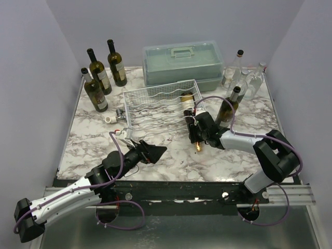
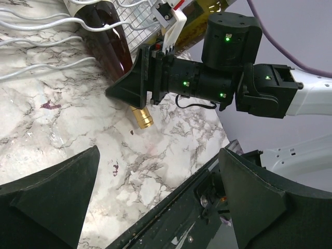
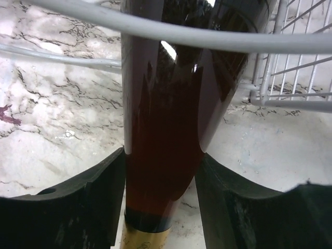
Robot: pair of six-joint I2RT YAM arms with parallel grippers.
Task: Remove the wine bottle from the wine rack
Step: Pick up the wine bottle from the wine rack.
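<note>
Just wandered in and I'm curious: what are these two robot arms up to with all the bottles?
The right gripper is clamped on the neck end of a dark wine bottle that lies in the white wine rack, its gold-capped tip poking out past the rack's near edge. The bottle is not yet off the rack. The left gripper hangs open and empty over the marble table, just in front of the rack.

The wine bottle (image 1: 187,98), dark glass with a yellowish label and a gold-capped neck, lies on its side in the rightmost groove of the white wire wine rack (image 1: 155,106). Its neck slopes down and sticks out past the rack's near edge.
</note>
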